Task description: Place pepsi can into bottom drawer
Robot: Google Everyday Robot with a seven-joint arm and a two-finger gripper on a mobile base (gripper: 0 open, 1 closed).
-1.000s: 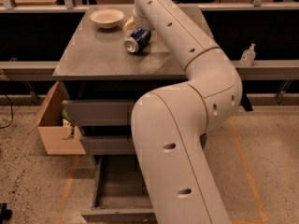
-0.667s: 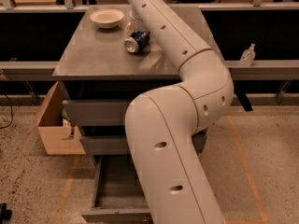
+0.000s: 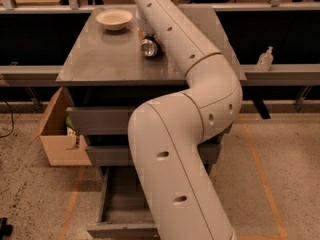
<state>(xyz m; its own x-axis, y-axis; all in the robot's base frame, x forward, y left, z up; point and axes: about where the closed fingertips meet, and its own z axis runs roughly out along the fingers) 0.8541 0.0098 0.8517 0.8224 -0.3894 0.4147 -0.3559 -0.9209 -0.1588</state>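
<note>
Pepsi can lies on surface; bottom drawer open; tool hidden beyond arm, state cannot tell; 2 steps left: grasp, deposit.

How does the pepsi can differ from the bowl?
The pepsi can lies on its side; the bowl stands upright. The can is dark with a silver end; the bowl is pale cream. Both sit on the cabinet top. The gripper is at the can, partly hidden behind the arm.
</note>
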